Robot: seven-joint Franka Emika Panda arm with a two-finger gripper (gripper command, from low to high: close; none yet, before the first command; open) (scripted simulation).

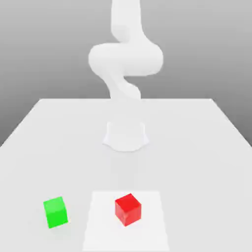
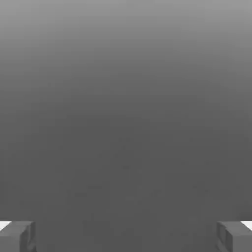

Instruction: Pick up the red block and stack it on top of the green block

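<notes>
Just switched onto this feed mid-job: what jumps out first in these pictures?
Two bright cubes on the white table: the red block on a paler square patch near the front, and the green block apart from it, toward the exterior view's left. Behind them stands the pale arm; the gripper is open, with nothing between its fingers.
</notes>
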